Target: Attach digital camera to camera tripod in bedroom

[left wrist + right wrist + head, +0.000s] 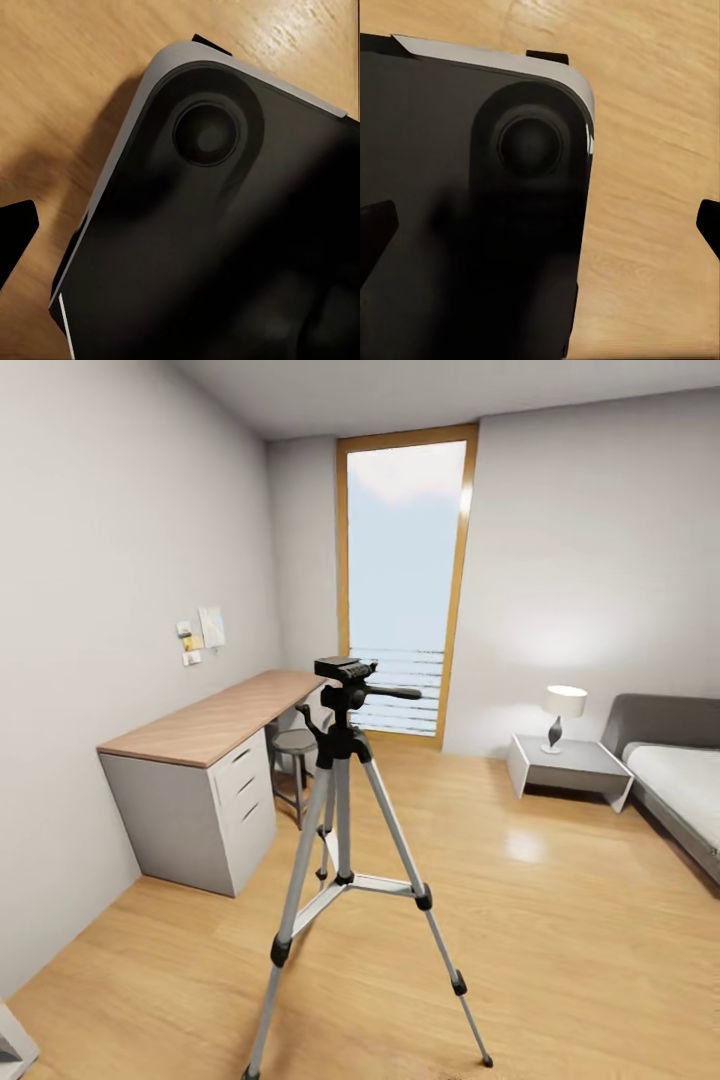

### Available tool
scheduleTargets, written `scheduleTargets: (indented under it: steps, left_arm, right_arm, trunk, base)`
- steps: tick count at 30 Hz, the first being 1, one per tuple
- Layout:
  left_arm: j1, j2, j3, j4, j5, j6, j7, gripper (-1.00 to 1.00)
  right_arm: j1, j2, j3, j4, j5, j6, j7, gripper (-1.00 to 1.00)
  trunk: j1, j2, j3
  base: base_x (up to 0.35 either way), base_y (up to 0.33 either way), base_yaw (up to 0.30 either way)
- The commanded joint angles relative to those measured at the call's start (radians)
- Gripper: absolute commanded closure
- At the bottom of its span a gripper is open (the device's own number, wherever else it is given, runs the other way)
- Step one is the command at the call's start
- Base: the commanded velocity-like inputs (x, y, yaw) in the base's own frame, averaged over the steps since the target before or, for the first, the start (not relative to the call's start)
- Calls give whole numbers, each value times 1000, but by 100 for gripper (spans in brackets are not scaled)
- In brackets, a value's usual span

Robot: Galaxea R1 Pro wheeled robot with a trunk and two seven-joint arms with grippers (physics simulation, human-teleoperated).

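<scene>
Ahead, the camera tripod (343, 830) stands upright on the light wood floor (560, 940) of the bedroom, legs spread, its black head bare, just beside the long bench (215, 722) and a small stool (294, 741). Neither wrist view shows it between or near the jaws. The right jaws (540, 232) stand wide apart, dark tips at opposite edges over the robot's black base (472, 225). One left fingertip (13, 240) shows; whether those jaws are apart I cannot tell.
</scene>
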Motion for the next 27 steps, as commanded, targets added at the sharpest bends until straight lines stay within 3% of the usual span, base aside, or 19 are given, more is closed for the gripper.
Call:
scheduleTargets:
  steps: [1, 15, 27]
  left_arm:
    - [1, 0, 1, -2, 2, -1, 1, -100]
    - [1, -1, 1, -2, 2, -1, 1, -100]
    - [0, 1, 2, -2, 3, 0, 1, -100]
  right_arm:
    - [0, 0, 1, -1, 9, -1, -3, -100]
    - [0, 0, 1, -1, 10, -1, -2, -100]
    - [0, -2, 2, -1, 10, -1, -1, -100]
  trunk:
    - [0, 0, -1]
    - [0, 0, -1]
    - [0, 0, -1]
  base:
    - [0, 0, -243]
    - [0, 0, -243]
    - [26, 0, -48]
